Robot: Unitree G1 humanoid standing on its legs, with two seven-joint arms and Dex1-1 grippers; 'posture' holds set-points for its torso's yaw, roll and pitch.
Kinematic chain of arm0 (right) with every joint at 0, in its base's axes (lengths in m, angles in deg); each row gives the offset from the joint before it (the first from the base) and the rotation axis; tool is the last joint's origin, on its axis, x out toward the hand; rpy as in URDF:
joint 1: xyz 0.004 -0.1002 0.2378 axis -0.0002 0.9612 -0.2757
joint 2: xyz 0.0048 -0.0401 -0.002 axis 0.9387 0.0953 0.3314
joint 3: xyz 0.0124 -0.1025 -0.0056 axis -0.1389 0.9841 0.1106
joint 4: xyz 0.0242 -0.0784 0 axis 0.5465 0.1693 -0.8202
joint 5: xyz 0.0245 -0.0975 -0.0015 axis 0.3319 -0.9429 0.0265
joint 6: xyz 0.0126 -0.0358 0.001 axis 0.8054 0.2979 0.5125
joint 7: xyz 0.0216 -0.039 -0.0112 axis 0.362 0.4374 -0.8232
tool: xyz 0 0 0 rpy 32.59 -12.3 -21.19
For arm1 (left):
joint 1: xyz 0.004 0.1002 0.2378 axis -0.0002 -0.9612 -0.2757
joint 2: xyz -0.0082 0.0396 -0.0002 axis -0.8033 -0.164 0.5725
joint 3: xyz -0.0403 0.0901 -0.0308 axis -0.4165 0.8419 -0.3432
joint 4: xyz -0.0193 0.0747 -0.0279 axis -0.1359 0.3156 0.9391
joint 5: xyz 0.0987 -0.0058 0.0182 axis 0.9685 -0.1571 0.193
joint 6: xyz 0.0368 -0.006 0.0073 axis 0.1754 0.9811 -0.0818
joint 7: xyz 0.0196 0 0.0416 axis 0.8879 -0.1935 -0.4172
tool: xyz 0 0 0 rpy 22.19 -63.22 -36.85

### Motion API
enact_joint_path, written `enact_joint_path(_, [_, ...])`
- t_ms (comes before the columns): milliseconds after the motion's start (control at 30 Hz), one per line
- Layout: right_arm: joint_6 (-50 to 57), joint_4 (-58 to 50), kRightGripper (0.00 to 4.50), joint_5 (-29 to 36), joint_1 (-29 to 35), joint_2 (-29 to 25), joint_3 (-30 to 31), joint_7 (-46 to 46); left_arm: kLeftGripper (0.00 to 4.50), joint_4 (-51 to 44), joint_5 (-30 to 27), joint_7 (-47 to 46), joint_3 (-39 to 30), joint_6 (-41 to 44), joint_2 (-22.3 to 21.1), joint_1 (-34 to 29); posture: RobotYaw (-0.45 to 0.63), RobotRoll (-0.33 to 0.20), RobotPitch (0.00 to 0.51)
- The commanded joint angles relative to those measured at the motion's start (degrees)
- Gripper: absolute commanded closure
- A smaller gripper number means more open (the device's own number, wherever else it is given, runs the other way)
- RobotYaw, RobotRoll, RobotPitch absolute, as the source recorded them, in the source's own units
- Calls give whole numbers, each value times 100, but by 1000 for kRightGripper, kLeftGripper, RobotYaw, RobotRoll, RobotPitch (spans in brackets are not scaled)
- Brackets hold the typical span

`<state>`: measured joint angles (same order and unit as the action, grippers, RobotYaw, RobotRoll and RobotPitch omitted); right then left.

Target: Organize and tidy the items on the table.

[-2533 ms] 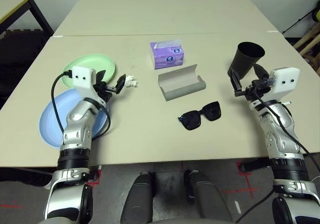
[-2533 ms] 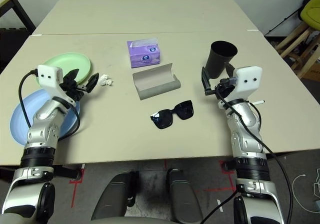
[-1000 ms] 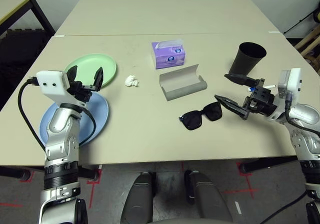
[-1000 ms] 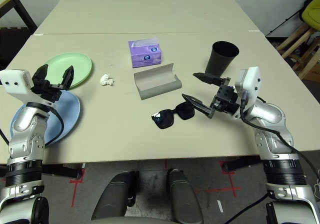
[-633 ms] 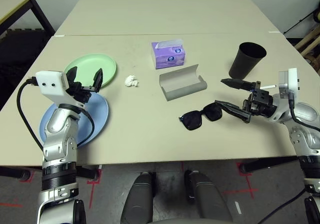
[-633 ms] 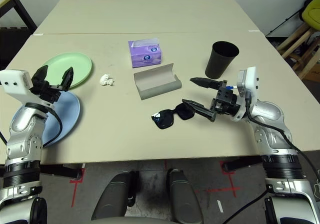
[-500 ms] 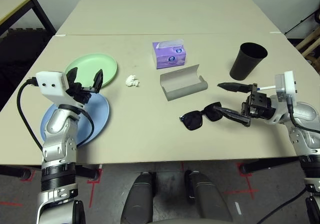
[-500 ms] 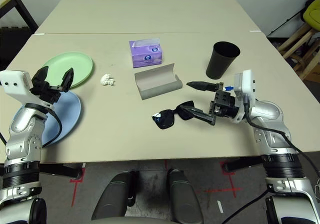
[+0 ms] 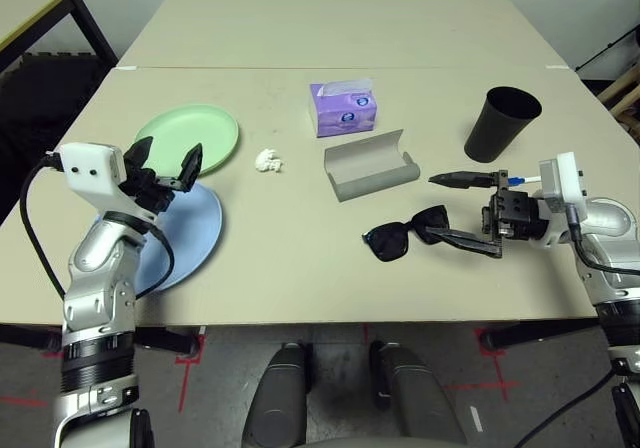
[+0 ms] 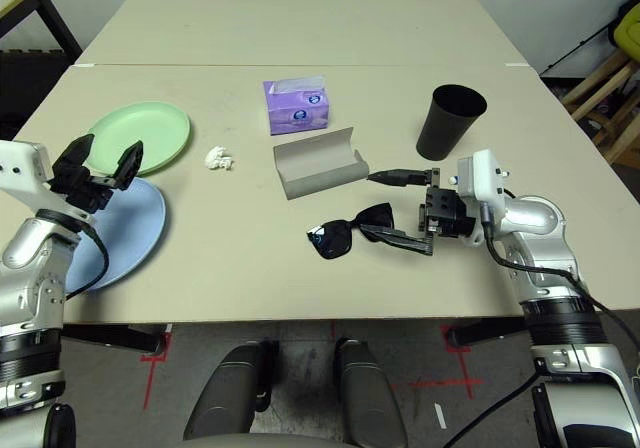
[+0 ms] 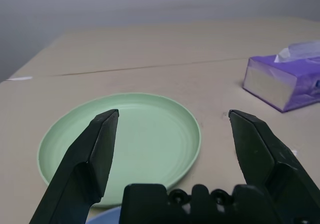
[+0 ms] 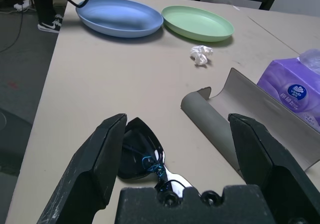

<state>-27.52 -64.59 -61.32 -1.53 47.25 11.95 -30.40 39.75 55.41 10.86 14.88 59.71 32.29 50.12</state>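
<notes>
The table [image 9: 300, 28] fills most of the head view, its beige top crossed by one seam in the upper part of the frame. Two silver forearms are seen over it. The left arm rises along the left edge, and the left gripper [image 9: 158, 160] is held above the two plates, pointing up the frame, its two black fingers spread wide with nothing between them. The right arm is bent in from the right edge, so that the right gripper [image 9: 452, 208] points level toward picture left. Its fingers are also set wide apart; the far one is seen near the glasses case, and the near one is laid at the right end of the black sunglasses [image 9: 404, 233], where contact cannot be told for certain.

Two plates are counted at centre left: one light blue plate [image 9: 190, 238], nearer the bottom, and one pale green plate [image 9: 205, 133] above it, their rims meeting or overlapping. One purple tissue box [image 9: 344, 109] is seen at upper centre, one black tapered cup [image 9: 502, 123] upright at upper right, and one grey oblong glasses case [image 9: 371, 166] lying open just below the box. The single pair of sunglasses lies right of centre. One crumpled white tissue [image 9: 267, 161] is placed between the green plate and the case. One white blue-capped pen [image 9: 512, 180] is partly hidden behind the right gripper.
</notes>
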Motion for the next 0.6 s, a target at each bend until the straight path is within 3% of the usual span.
enact_joint_path(33, [8, 24, 32, 13, 44, 16, 14, 11, 0, -56, -109, 180, -109, 115, -171, -109, 126, 0, 155])
enact_joint_path(367, [-22, 40, 32, -17, 4, 44, 26, 22, 0, 414, -316, 1083, -221, 497, -1063, -49, 127, 0, 160])
enact_joint_path(600, [-59, 39, 32, -44, 3, 88, 41, 47, 0, 634, -336, 1300, -548, 1242, -1852, -323, 133, 0, 164])
